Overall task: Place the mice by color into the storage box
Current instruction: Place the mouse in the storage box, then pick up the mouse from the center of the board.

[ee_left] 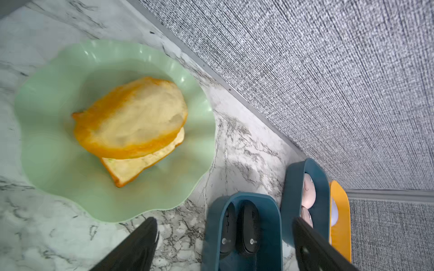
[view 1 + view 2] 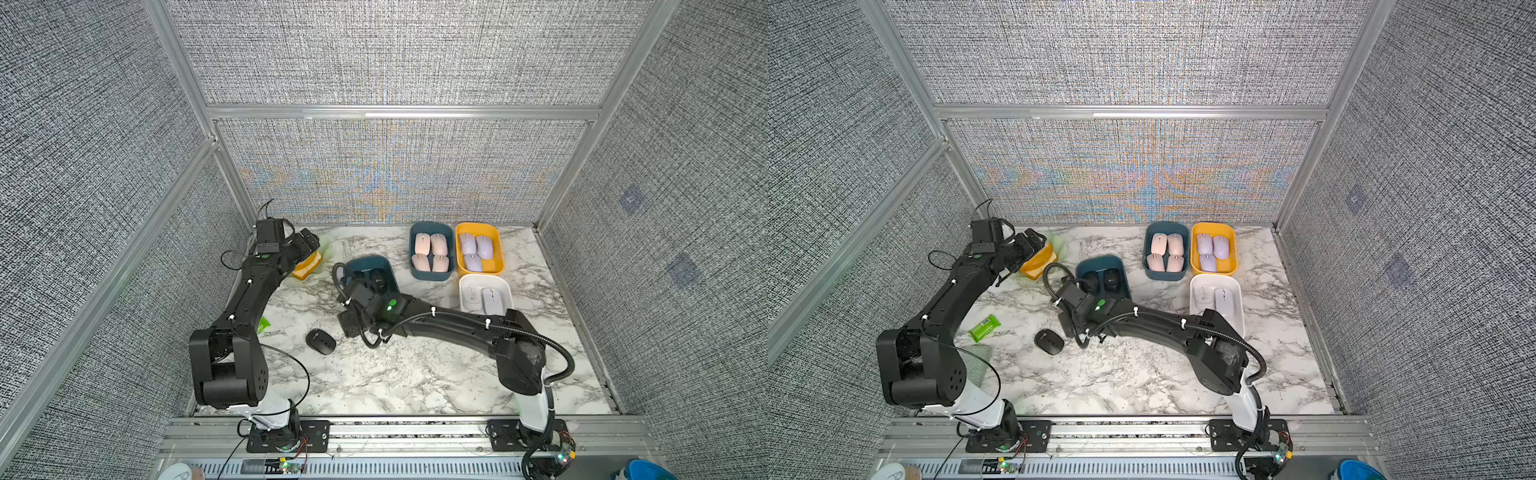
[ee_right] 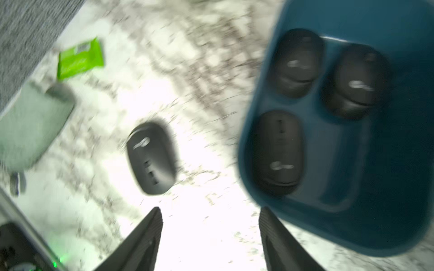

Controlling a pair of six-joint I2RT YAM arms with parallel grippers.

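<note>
- The marble table (image 2: 415,374) carries four storage boxes, three of them grouped at its far right, and most of the sorting looks done.
- The right arm (image 2: 449,324) reaches across to the middle. The right gripper (image 3: 210,212) hangs over bare marble beside the near teal box (image 3: 399,164), fingers spread with nothing between them (the wrist view is blurred, but the gap is plain).
- The left gripper (image 1: 224,225) hovers by the green plate (image 1: 47,93) of bread (image 1: 131,117), fingers wide apart and empty.
- The far teal box (image 2: 431,277) holds four pink mice (image 2: 422,243), and the yellow box (image 2: 493,262) holds three lilac mice (image 2: 467,243). Both look finished.
- The white box (image 2: 484,276) shows two white mice (image 2: 488,300). Its near end is hidden behind the right arm, so I cannot tell whether a third lies there.
- The near teal box holds three black mice (image 3: 279,152).
- One loose black mouse (image 2: 321,341) lies alone on the table, near that box but apart from it. It is probably the last piece to place.
</note>
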